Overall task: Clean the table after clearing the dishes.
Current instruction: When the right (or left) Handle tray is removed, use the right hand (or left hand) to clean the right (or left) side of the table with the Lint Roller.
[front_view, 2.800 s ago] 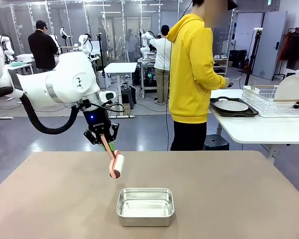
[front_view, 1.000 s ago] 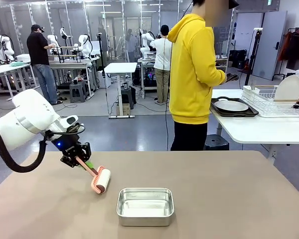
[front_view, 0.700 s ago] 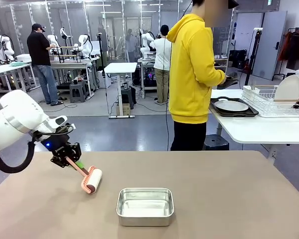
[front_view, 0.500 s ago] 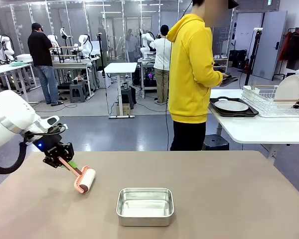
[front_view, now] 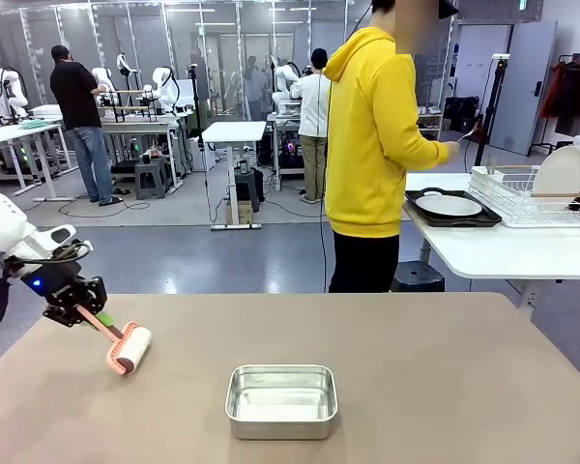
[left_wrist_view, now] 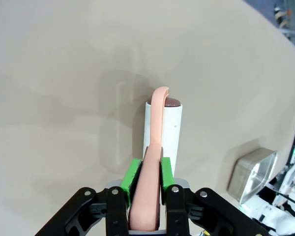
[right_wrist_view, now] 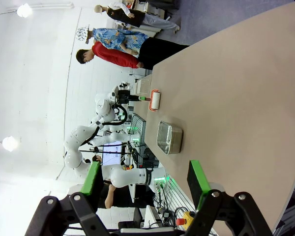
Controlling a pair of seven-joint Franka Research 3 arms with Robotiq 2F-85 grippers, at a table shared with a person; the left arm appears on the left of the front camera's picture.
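The left jaws are clamped on the salmon-pink plastic handle (left_wrist_view: 148,196) of a lint roller, green pads (left_wrist_view: 132,176) pressing it from both sides. Its white cylindrical roll (front_view: 133,348) lies straight ahead of them, low over the near left part of the wide tan-brown surface (front_view: 435,358). Whether the roll actually presses down I cannot tell, though its shadow lies close beside it. The roll's long axis runs crosswise to the handle, so I judge a cleaning stroke has to travel in line with the handle, toward the broad bare stretch on the robot's right. The small rectangular steel pan (front_view: 281,399) sits near, on that side, in the likely path. The right jaws stand wide apart and empty, well back from the roller, so the left arm is plainly the nearer. The dishes are off this surface: a round white plate (front_view: 449,205) lies on a dark tray (front_view: 483,220) on the white side surface (front_view: 503,253) (beside a person in a yellow hoodie (front_view: 372,145)).
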